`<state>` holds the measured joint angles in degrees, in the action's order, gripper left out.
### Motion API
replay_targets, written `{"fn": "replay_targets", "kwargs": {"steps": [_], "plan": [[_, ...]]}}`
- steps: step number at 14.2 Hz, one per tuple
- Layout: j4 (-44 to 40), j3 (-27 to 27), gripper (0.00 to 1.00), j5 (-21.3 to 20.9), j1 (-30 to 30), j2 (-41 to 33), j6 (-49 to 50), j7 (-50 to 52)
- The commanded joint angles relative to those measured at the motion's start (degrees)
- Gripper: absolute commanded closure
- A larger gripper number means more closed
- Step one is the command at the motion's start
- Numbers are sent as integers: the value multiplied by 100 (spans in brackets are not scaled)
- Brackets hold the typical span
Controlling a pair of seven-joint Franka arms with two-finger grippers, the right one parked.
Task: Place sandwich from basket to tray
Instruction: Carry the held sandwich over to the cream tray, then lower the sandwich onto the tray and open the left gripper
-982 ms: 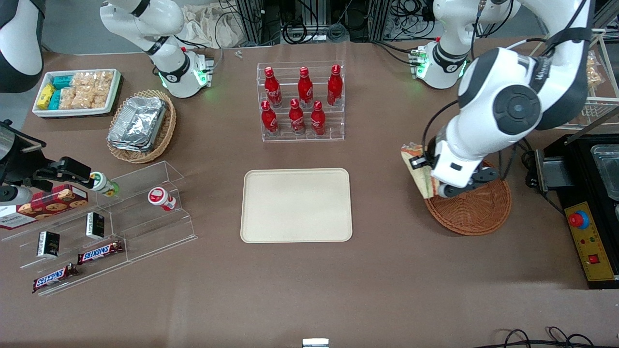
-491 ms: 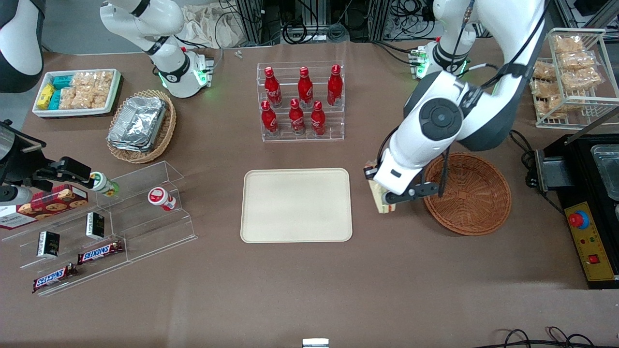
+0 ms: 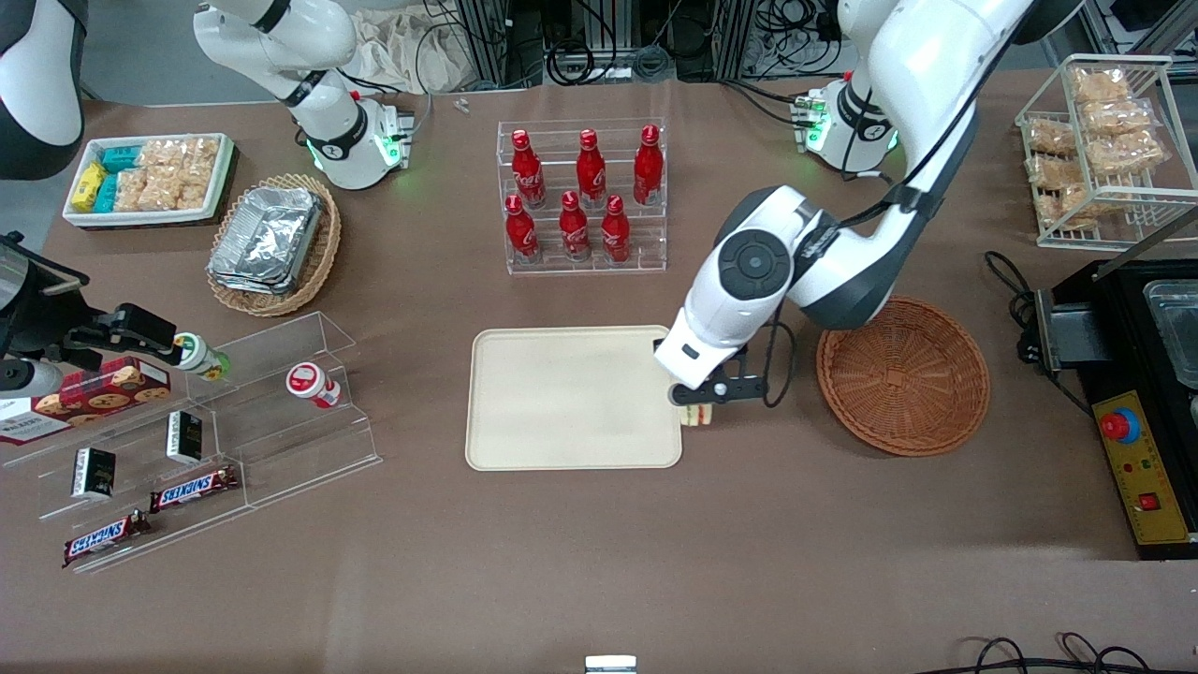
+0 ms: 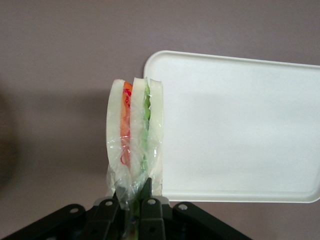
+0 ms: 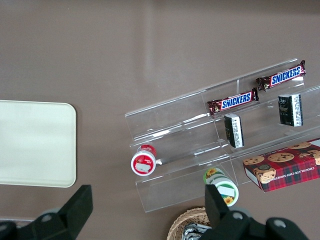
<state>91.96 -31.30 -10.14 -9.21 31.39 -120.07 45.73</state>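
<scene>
My left gripper (image 3: pixel 700 401) hangs above the table at the tray's edge on the basket's side, shut on the sandwich (image 3: pixel 696 415). In the left wrist view the sandwich (image 4: pixel 135 135) is a plastic-wrapped wedge of pale bread with orange-red and green layers, pinched between the black fingers (image 4: pixel 150 212) of the gripper (image 4: pixel 131 202). It hangs over the rim of the cream tray (image 4: pixel 240 130). The tray (image 3: pixel 573 396) lies flat mid-table with nothing on it. The reddish-brown wicker basket (image 3: pixel 903 376) sits beside it toward the working arm's end, with nothing in it.
A clear rack of red bottles (image 3: pixel 582 197) stands farther from the camera than the tray. A tan basket with foil containers (image 3: pixel 273 242), a white snack bin (image 3: pixel 148 178) and acrylic shelves with snacks (image 3: pixel 201 440) lie toward the parked arm's end. A wire rack (image 3: pixel 1104 150) and black box (image 3: pixel 1142 393) flank the basket.
My left gripper has carried the sandwich down and sideways to the tray's edge. The basket now holds nothing.
</scene>
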Motion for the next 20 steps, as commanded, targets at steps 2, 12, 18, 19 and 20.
{"fn": "replay_targets", "kwargs": {"steps": [2,12,18,19,20], "plan": [[-214,-16,100,-207,-195,578,-551,138],[-231,28,1,-506,-327,1123,-807,488],[-222,19,0,-374,-160,45,700,867],[-222,28,0,-366,-125,-227,1157,833],[-205,-25,0,-348,206,-439,1501,772]]}}
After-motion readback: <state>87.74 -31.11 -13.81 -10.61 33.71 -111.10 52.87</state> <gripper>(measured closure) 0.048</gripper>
